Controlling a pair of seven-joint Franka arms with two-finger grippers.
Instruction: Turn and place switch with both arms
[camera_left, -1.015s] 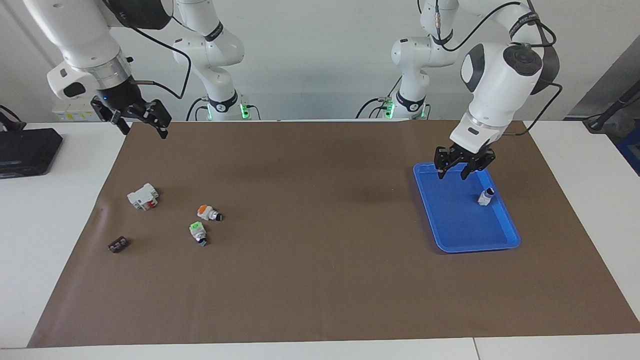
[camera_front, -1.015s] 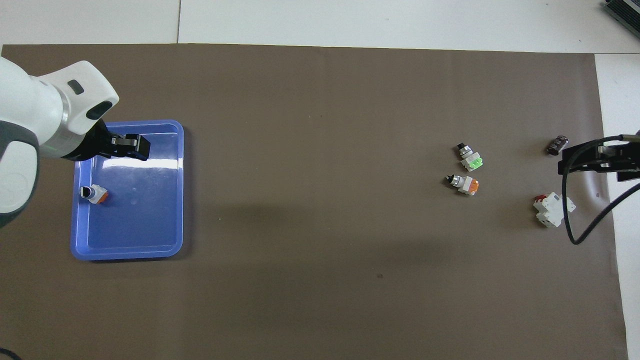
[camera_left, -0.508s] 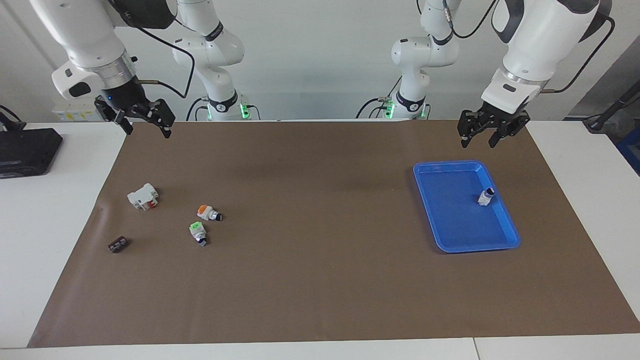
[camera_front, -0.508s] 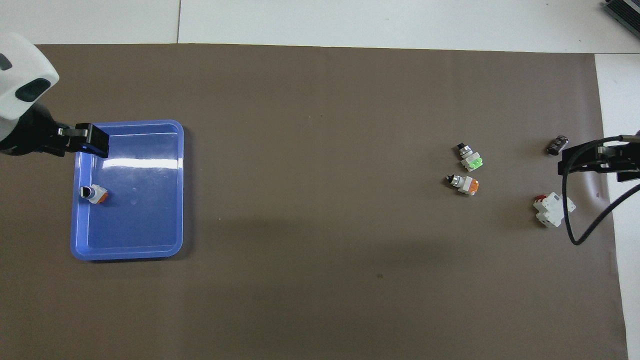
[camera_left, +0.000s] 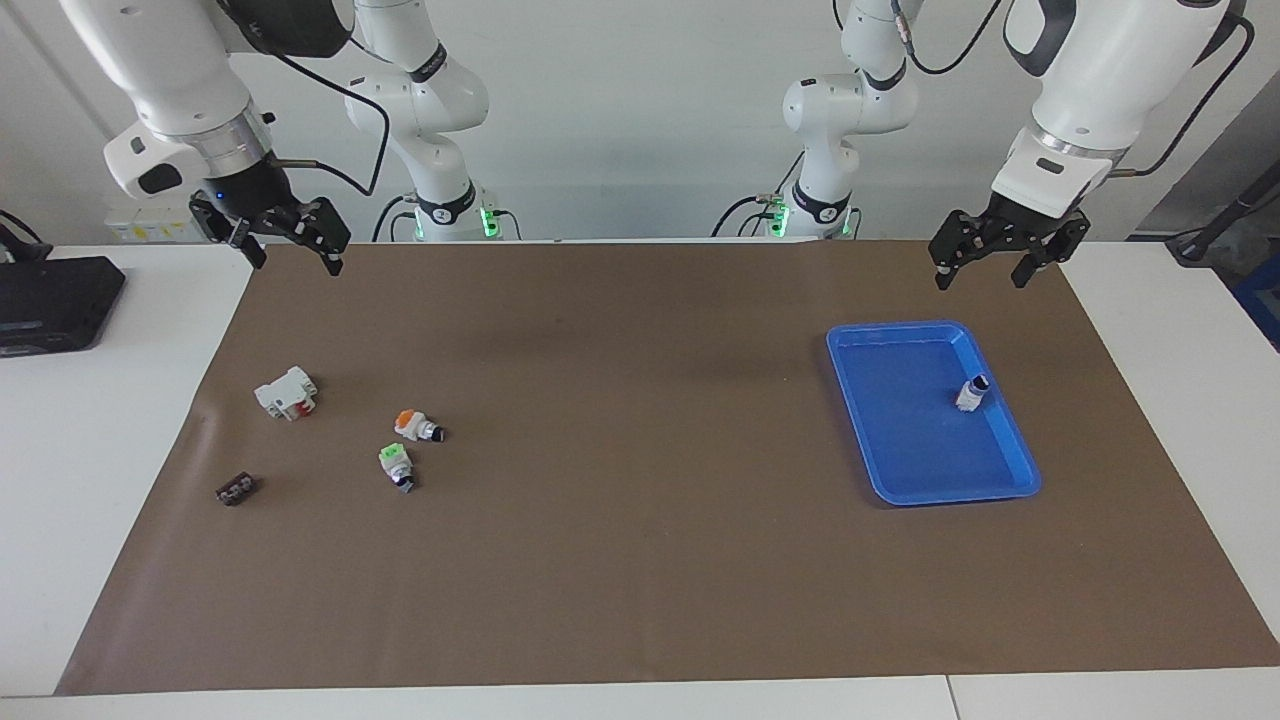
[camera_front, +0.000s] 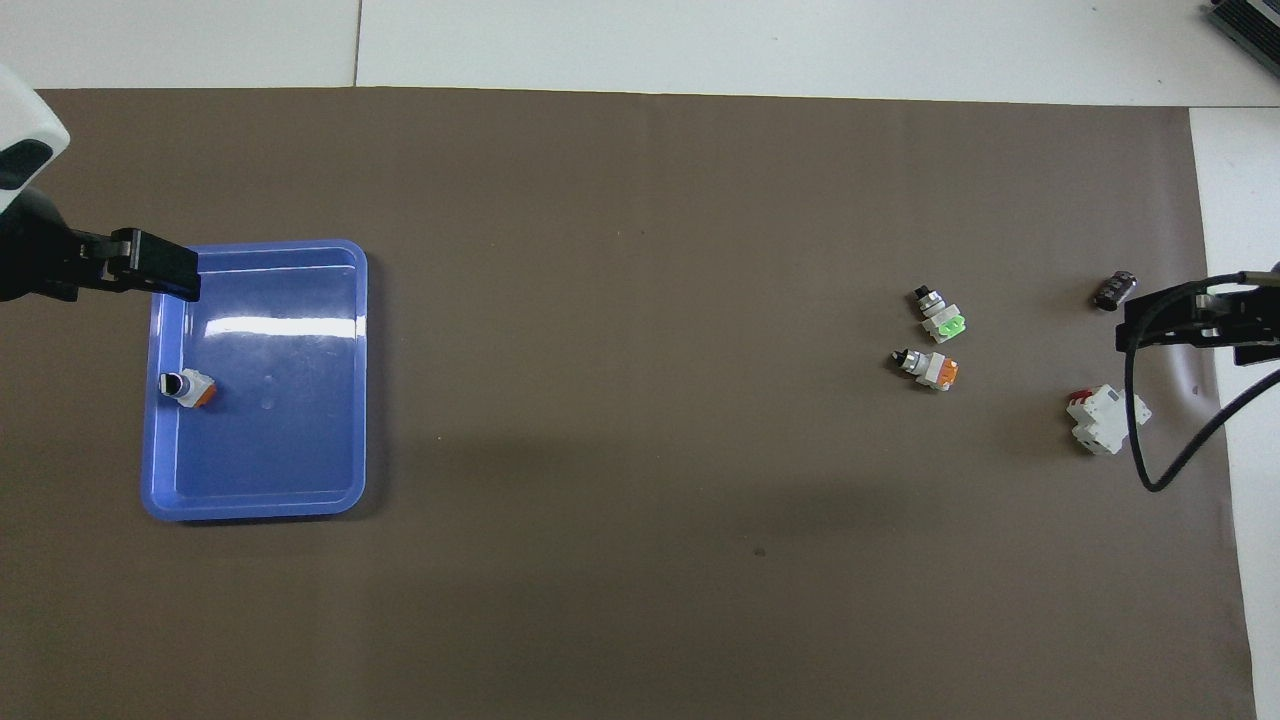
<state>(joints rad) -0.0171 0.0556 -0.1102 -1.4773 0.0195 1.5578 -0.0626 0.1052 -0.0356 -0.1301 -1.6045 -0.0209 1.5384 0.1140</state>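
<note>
You are seeing the switch (camera_left: 971, 393) standing in the blue tray (camera_left: 900, 440), so placing looks done. The left pincer (camera_left: 997, 258) is hanging released above the surface (camera_left: 640, 560); the right pincer (camera_left: 282, 236) is waiting, also released.

switch (camera_left: 971, 392) in tray (camera_left: 900, 440) | tray @ left arm's end of table

One camera is sitting high across the desk (camera_left: 640, 600), facing the two robot bases and looking down from a distance. The other is hanging high above the robots' end, looking steeply down and forward. Both are taking in the brown mat (camera_front: 640, 560) and blue tray (camera_left: 1010, 488), half a turn apart.
</note>
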